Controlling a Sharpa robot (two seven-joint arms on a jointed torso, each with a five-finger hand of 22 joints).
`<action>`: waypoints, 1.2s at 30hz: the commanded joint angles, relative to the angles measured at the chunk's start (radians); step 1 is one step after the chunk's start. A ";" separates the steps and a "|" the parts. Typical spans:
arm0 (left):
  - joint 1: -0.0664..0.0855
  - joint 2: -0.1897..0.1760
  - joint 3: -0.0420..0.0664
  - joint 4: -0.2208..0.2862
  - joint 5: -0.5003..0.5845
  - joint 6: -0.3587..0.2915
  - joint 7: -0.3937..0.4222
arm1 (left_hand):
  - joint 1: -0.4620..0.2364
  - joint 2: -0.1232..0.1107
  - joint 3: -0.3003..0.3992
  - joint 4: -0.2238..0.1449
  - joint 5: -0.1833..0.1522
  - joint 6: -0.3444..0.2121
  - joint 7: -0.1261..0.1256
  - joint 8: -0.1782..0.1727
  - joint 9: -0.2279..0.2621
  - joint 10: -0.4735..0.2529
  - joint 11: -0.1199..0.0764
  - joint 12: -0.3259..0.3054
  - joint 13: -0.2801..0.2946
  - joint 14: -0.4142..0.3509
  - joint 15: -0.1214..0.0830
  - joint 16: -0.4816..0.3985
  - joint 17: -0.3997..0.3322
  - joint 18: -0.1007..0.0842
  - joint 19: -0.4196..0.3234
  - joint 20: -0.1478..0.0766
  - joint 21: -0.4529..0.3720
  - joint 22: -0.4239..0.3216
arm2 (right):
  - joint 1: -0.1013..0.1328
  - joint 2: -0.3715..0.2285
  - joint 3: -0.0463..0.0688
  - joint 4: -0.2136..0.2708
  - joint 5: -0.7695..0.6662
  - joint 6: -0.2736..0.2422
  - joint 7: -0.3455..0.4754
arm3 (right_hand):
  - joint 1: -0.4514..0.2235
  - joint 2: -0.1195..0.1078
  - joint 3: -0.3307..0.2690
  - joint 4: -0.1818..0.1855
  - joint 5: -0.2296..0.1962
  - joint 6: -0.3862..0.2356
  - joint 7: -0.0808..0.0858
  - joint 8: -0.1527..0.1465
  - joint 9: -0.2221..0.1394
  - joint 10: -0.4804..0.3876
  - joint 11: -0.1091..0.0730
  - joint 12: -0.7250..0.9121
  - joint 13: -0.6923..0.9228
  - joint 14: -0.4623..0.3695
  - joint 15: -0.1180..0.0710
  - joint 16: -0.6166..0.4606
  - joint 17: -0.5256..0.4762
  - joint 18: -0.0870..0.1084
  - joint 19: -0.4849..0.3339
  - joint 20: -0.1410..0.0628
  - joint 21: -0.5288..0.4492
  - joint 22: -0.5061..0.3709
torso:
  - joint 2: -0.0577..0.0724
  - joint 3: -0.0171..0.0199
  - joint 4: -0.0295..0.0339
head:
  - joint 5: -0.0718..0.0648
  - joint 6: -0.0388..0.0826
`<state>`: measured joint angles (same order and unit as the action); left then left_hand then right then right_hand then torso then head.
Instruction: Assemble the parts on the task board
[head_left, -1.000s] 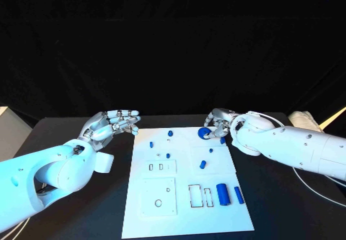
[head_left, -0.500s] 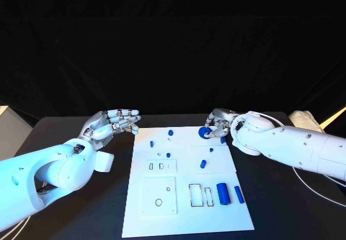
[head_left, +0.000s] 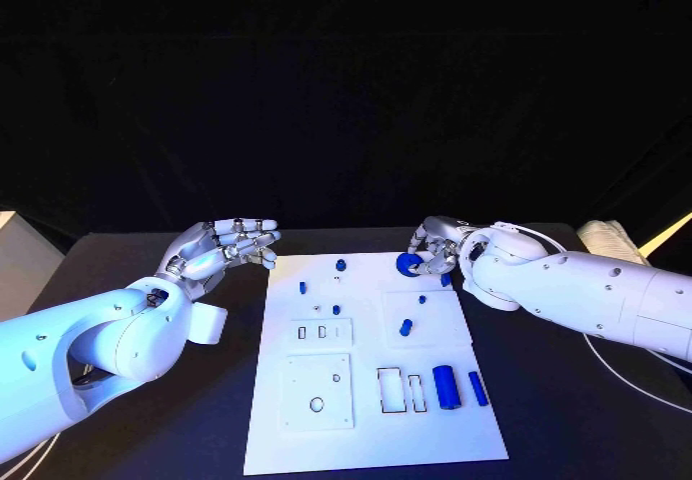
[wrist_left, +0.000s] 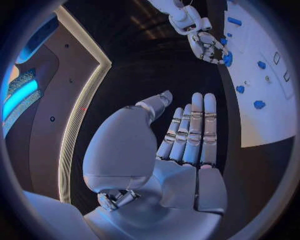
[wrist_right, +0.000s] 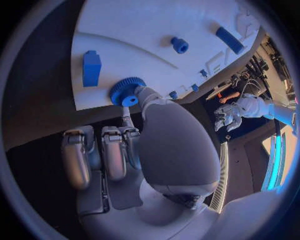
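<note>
The white task board (head_left: 368, 400) lies in the middle of the black table. My right hand (head_left: 440, 250) is over the board's far right corner and pinches a blue gear (head_left: 408, 263) between thumb and a finger; the right wrist view shows the gear (wrist_right: 127, 92) low at the board's edge (wrist_right: 100, 100). My left hand (head_left: 231, 245) hovers just off the far left corner, fingers extended and holding nothing, as the left wrist view of the hand (wrist_left: 184, 145) confirms. A blue cylinder (head_left: 446, 387) and a blue bar (head_left: 477, 388) lie on the board's near right part.
Several small blue pieces stand on the board's far half, among them a peg (head_left: 340, 266) and an oblong piece (head_left: 405, 327). Cut-out slots (head_left: 392, 390) sit beside the cylinder. A blue block (wrist_right: 91, 67) lies close to the gear. A cable runs along the table's right side (head_left: 635, 385).
</note>
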<state>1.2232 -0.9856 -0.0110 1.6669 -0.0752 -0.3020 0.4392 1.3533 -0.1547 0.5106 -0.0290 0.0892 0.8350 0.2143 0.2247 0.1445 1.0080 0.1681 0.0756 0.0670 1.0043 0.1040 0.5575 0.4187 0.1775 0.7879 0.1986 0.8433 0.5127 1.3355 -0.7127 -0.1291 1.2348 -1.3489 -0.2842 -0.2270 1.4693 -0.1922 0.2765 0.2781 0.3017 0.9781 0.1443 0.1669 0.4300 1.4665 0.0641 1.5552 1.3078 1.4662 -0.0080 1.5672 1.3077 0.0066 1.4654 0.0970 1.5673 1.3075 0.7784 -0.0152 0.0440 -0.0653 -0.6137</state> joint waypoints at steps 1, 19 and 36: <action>0.001 0.001 0.001 0.001 -0.003 0.017 0.004 | -0.001 0.001 0.007 -0.003 0.000 0.008 0.012 -0.007 -0.001 0.003 0.001 -0.004 0.000 -0.006 -0.002 0.007 0.001 0.004 -0.011 0.000 0.007 0.002 | -0.003 0.001 -0.002 0.009 -0.044 -0.023 -0.007 | 0.008 0.000 0.017 -0.003 -0.004 0.019 -0.008 0.010 0.003 0.091 -0.007 0.004 0.248 0.105 -0.008 0.004 0.263 -0.007 0.105 -0.006 0.003 0.263 | 0.000 -0.0004 0.0013 | 0.000 0.000; 0.001 0.006 0.001 -0.003 -0.003 0.020 0.002 | 0.000 0.002 0.008 -0.003 0.000 0.008 0.012 -0.007 -0.001 0.003 0.001 -0.004 0.000 -0.007 -0.002 0.007 0.002 0.004 -0.012 0.000 0.009 0.003 | 0.001 0.021 0.001 0.211 -0.235 -0.178 -0.052 | -0.004 -0.020 0.056 -0.009 0.004 0.035 -0.013 0.016 0.001 0.100 -0.012 0.012 0.258 0.105 -0.012 0.004 0.263 -0.007 0.105 -0.010 0.003 0.263 | 0.001 -0.0010 0.0037 | 0.008 0.004; 0.001 0.007 0.001 0.000 -0.003 0.021 0.000 | 0.001 0.002 0.009 -0.004 0.000 0.008 0.012 -0.007 -0.002 0.003 0.001 -0.004 0.000 -0.008 -0.002 0.008 0.002 0.004 -0.013 0.000 0.012 0.004 | -0.029 0.146 -0.003 0.155 -0.268 -0.150 -0.083 | -0.009 -0.024 0.063 -0.008 0.001 0.033 -0.013 0.014 0.000 0.098 -0.012 0.010 0.256 0.105 -0.012 0.004 0.263 -0.007 0.105 -0.011 0.003 0.263 | 0.003 -0.0019 0.0038 | 0.014 0.002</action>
<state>1.2232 -0.9797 -0.0110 1.6639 -0.0752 -0.2985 0.4346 1.3533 -0.1547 0.5134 -0.0319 0.0892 0.8350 0.2143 0.2198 0.1445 1.0080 0.1681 0.0756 0.0670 1.0005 0.1004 0.5613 0.4193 0.1775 0.7806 0.1985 0.8514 0.5161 1.3073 -0.5710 -0.1316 1.3968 -1.5895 -0.4459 -0.2931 1.4636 -0.2086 0.3335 0.2708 0.3016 0.9867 0.1464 0.1669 0.4297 1.4684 0.0590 1.5643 1.3074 1.4684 -0.0129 1.5671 1.3074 0.0067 1.4627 0.0929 1.5665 1.3080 0.7806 -0.0174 0.0474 -0.0518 -0.6104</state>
